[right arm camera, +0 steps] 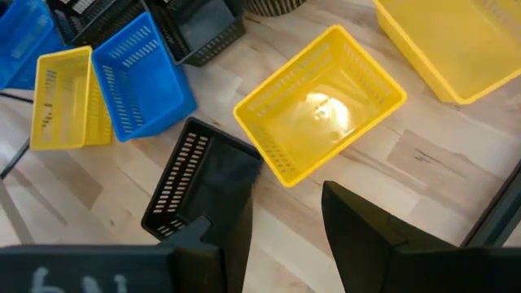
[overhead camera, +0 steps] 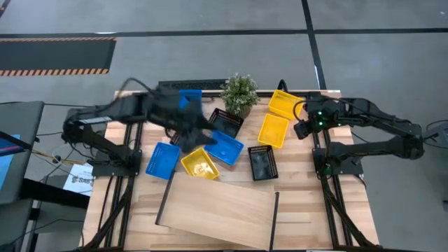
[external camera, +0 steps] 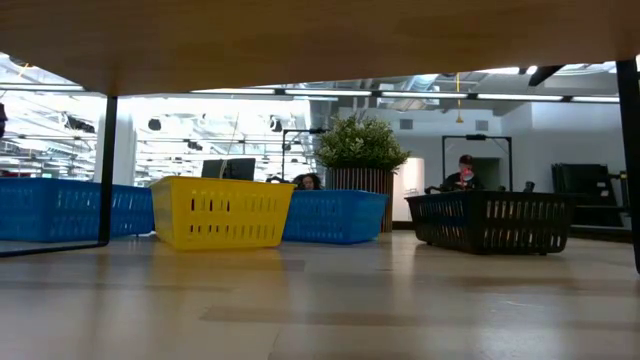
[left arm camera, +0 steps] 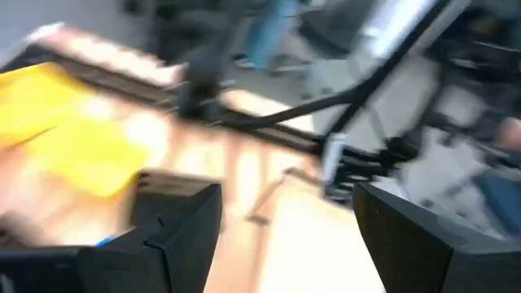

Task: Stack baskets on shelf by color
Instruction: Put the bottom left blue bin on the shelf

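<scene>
Blue baskets (overhead camera: 162, 159), yellow baskets (overhead camera: 274, 130) and black mesh baskets (overhead camera: 262, 162) lie scattered on the pale planked table (overhead camera: 336, 210). The shelf (overhead camera: 218, 207) is light wood with dark rails; the plant (overhead camera: 240, 91) is green.

Baskets scattered across back half of table (overhead camera: 336, 217): blue ones (overhead camera: 162, 159) (overhead camera: 225, 147) (overhead camera: 190, 99), yellow (overhead camera: 200, 164) (overhead camera: 274, 130) (overhead camera: 284, 103), black (overhead camera: 262, 162) (overhead camera: 225, 123). Potted plant (overhead camera: 239, 92) at back edge, center. Shelf (overhead camera: 218, 210) lies near front, tilted, w/ nothing on it. Left gripper (overhead camera: 190, 134) blurred, over baskets btwn back blue and center blue. Right gripper (overhead camera: 302, 127) at right, just beside middle yellow basket.
</scene>
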Controlling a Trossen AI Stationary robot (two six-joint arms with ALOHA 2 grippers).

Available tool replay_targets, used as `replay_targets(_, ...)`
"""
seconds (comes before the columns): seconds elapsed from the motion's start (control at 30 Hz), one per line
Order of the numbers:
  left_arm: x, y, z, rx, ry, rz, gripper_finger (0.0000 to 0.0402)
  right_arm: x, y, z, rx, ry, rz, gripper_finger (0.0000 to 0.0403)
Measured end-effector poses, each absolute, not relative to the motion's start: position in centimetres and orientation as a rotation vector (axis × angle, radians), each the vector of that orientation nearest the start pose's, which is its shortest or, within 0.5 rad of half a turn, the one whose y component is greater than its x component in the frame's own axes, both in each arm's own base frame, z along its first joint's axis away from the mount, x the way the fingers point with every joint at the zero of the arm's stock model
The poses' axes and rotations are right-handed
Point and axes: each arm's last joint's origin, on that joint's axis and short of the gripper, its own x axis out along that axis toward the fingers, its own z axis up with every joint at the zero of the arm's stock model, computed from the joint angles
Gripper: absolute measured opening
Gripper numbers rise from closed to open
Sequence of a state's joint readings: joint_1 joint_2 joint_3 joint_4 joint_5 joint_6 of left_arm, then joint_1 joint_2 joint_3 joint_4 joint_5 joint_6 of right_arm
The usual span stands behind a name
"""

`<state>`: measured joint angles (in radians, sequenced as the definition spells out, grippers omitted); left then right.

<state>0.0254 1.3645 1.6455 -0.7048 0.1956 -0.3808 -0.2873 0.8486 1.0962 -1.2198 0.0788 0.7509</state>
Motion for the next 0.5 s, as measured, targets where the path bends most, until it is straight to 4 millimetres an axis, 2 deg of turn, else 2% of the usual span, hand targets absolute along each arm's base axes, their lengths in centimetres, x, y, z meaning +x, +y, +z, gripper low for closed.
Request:
replay_targets(0.13,23.1,2.3,44.3,-0.457,0.597,0.051,0.0265,11.8,-3.4,34.0,0.788,0.807,-0.673,0.0171)
replay_targets(0.27,19.9,3.4,42.1,-0.523,0.654,0.219,0.0265,11.9,-3.1,34.0,0.790,0.812,-0.657,0.0169)
replay_targets(0.37,17.9,3.6,38.8,-0.633,0.711,0.313,0.0265,12.0,-2.9,34.0,0.790,0.816,-0.648,0.0169)
replay_targets(0.5,15.4,3.6,33.5,-0.781,0.801,0.544,0.0265,12.0,-2.9,34.0,0.804,0.812,-0.656,0.0168)
